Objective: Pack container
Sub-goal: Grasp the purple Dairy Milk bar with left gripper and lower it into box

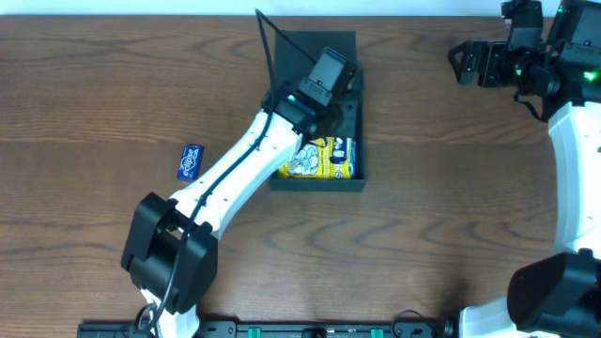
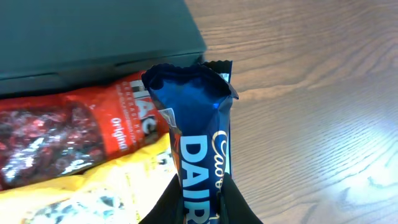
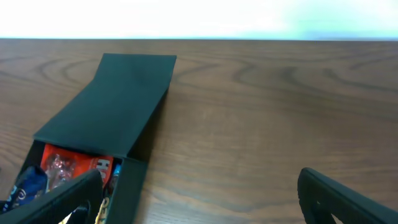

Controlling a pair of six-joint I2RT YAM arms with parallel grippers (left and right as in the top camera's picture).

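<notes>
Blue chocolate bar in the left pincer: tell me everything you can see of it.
The blue chocolate bar has a glossy dark blue wrapper, foil by the look of it, with white letters "DAIR" and gold script. Its crimped end points up towards the wrist camera. The left pincer is shut on its lower part. It hangs at the edge of the container, above the red packet and yellow packet. Whether it touches them is unclear.
</notes>
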